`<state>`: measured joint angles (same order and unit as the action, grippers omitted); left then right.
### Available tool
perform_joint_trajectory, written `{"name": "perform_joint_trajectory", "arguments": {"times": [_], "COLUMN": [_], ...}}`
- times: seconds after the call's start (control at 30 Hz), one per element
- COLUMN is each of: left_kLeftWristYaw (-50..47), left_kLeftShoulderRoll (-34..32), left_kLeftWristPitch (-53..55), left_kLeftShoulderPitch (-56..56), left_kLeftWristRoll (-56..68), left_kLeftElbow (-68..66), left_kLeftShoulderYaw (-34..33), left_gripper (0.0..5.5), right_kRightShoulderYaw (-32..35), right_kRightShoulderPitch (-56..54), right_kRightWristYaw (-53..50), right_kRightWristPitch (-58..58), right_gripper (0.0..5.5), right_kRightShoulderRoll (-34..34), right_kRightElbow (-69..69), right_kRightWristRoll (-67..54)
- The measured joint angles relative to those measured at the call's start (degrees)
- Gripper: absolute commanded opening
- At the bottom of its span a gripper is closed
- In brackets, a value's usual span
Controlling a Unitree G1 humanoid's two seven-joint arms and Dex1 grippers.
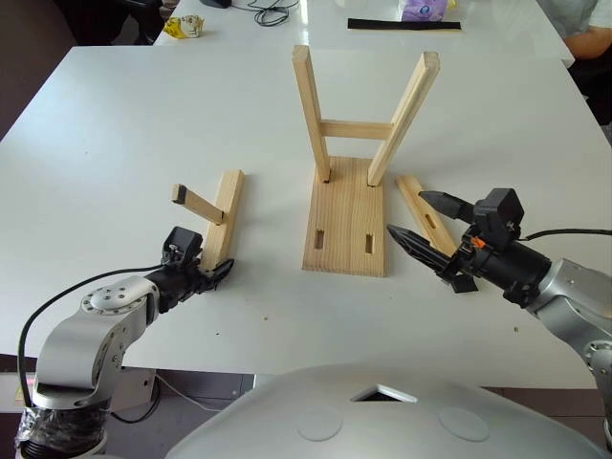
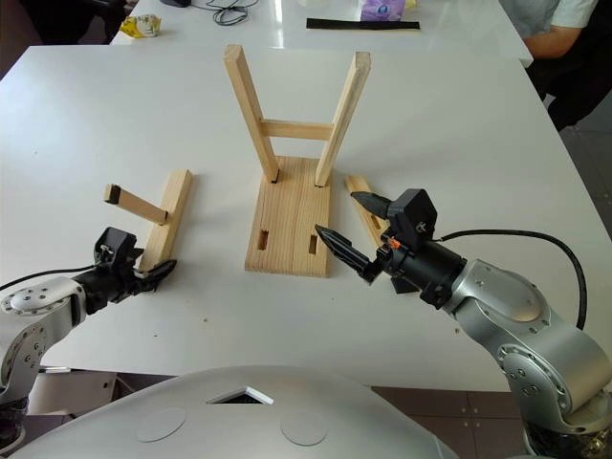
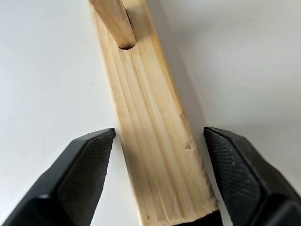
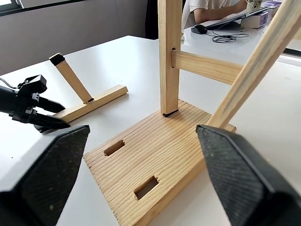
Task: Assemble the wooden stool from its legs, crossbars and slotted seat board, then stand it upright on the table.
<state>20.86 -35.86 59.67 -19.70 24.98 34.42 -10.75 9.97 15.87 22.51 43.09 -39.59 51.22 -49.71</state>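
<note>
Left fingers (image 3: 87, 162): apart, one on each side of the near end of the T-piece leg (image 1: 227, 215), not yet closed on it.
Right fingers (image 4: 54, 167): spread wide, hovering just off the near right corner of the seat board (image 1: 346, 225), holding nothing.
Seat board: flat on the bench (image 1: 143, 124), grooved face up; a leg pair (image 1: 311, 110) joined by a crossbar (image 1: 356, 129) stands in its far slots, while the two near slots (image 1: 318, 239) are empty.
T-piece leg: lies flat to the left of the board, well apart from it, with a second crossbar (image 1: 199, 204) plugged in and angled upward.
Loose leg (image 1: 411, 191): flat just beside the board's right edge, under the right fingers.
Handling: light, stiff, bare pine, probably not slippery; the plugged joints look like friction fits and may work loose if levered.
Where to hold: across the leg's narrow faces at its near end, clear of the socket, rather than by the protruding crossbar.
Stage: roughly half built.
</note>
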Motion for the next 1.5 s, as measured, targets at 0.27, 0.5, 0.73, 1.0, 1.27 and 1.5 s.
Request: {"name": "perform_joint_trajectory", "arguments": {"times": [0.27,0.5,0.73,1.0,1.27,1.5], "left_kLeftWristYaw": [-1.5,-0.7,5.5,5.8,5.9,12.4], "left_kLeftShoulderRoll": [4.7,4.3,6.4,7.4,7.8,11.1], "left_kLeftWristPitch": [-2.1,-4.9,-11.6,-17.0,-15.0,-7.8], "left_kLeftShoulderPitch": [3.6,3.6,15.2,30.2,39.2,37.8], "left_kLeftWristRoll": [-0.2,-0.9,3.6,12.8,32.3,49.2], "left_kLeftElbow": [-5.0,-6.4,-12.1,-16.5,-15.5,-5.1], "left_kLeftShoulderYaw": [-1.4,-0.7,-0.5,-13.1,-20.6,-6.0], "left_gripper": [2.04,2.04,2.04,2.04,2.04,2.04], "right_kRightShoulderYaw": [-0.6,-0.8,-0.6,5.9,9.8,9.3], "right_kRightShoulderPitch": [-1.7,-2.5,-3.6,-9.6,-20.9,-31.8], "right_kRightWristYaw": [1.2,1.4,2.1,4.6,8.1,13.5], "right_kRightWristPitch": [0.0,0.0,-0.3,0.8,3.1,7.6], "right_gripper": [4.19,4.19,4.19,4.19,4.19,4.19], "right_kRightShoulderRoll": [-0.6,-0.7,-0.7,-1.7,-3.7,-5.6], "right_kRightElbow": [-1.1,-1.8,-4.1,-12.2,-18.9,-26.9], "right_kRightWristRoll": [0.7,1.2,1.8,-3.7,-14.4,-24.5]}}
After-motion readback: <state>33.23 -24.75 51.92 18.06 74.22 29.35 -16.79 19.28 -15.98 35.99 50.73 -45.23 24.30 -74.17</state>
